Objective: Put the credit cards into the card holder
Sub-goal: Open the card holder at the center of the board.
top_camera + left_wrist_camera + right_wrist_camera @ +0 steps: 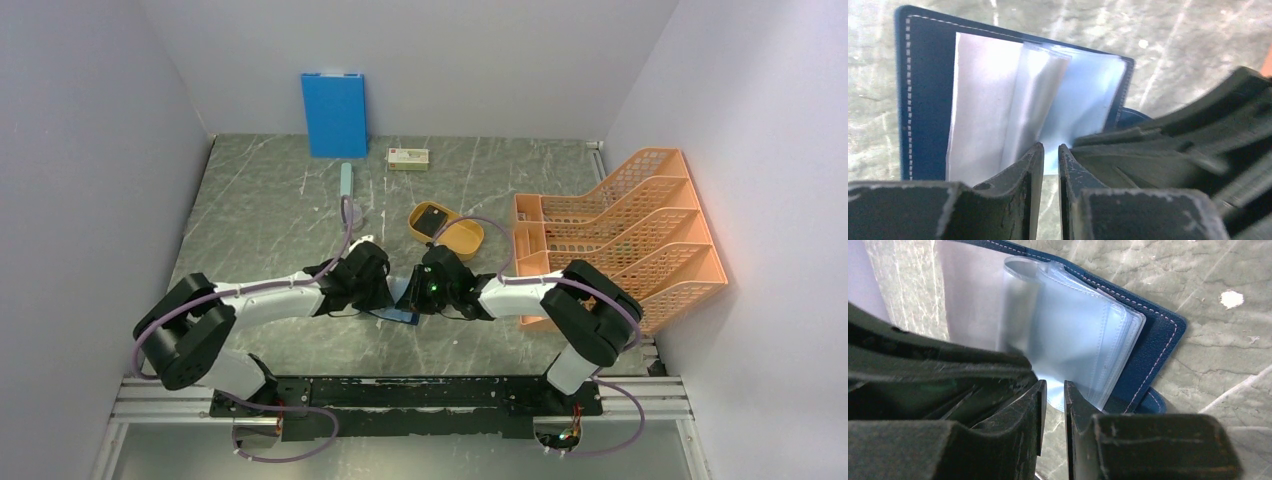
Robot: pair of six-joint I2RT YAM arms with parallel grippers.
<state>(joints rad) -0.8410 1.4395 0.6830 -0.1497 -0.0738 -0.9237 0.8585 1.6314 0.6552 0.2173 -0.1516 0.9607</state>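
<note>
The card holder (403,316) lies open on the table, navy cover (923,100) down, with clear plastic sleeves (1073,340) fanned up from it. Both grippers meet low over its near edge. My left gripper (1050,147) has its jaws a narrow gap apart. The tips are at the edge of a sleeve (1083,100), and bare table shows between them. My right gripper (1053,384) stands the same way, with a slim gap at the sleeves' lower corner. I cannot make out a credit card for sure. A dark flat piece (432,218) lies in the yellow tray.
The yellow oval tray (470,240) sits just behind the grippers. An orange file rack (620,240) fills the right side. A bright blue board (334,113) leans on the back wall, with a small box (408,158) beside it and a pale slim object (346,182) in front.
</note>
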